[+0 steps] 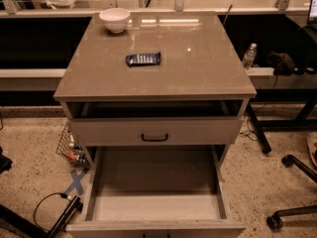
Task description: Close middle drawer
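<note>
- A white bowl [115,20] sits at the far left corner of the counter [198,78].
- A dark snack packet [143,58] lies nearer the centre.
- The middle drawer [156,209] stands pulled far out beneath the uppermost drawer [198,131].
- The pincer is outside the view, so its state cannot be told.

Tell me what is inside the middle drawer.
The middle drawer shows only its bare floor, with no items. Its rear runs under the top drawer, out of sight. The gripper is out of view.
</note>
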Controlling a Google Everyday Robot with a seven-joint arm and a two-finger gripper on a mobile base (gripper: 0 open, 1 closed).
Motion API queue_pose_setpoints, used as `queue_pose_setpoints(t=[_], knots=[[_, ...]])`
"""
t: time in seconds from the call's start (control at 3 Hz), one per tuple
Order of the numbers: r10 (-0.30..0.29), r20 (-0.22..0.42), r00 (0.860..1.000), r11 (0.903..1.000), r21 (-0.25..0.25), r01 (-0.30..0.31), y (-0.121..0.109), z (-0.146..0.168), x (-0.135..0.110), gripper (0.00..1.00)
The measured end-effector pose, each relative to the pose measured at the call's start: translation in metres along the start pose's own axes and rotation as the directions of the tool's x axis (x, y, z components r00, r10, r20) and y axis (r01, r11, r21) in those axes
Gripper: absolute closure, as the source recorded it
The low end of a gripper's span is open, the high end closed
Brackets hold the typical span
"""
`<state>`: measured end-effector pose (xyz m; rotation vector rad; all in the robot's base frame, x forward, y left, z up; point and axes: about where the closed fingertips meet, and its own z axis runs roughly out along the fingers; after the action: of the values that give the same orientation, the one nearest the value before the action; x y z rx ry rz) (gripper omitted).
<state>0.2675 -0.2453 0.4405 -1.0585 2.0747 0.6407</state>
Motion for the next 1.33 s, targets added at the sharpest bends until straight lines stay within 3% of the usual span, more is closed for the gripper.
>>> queue_pose_setpoints(t=[0.33, 0.67, 1.33], knots=[[0.0, 0.0, 1.0, 1.0, 0.001, 0.0, 0.0, 0.0, 0.0, 1.0], [0.011, 0.007, 1.0, 0.9998, -0.019, -0.011, -0.005, 0.019, -0.003, 1.0], [-0.028, 0.032, 0.999, 0.9975, -0.064, 0.03, -0.042, 0.073, -0.04, 1.0]])
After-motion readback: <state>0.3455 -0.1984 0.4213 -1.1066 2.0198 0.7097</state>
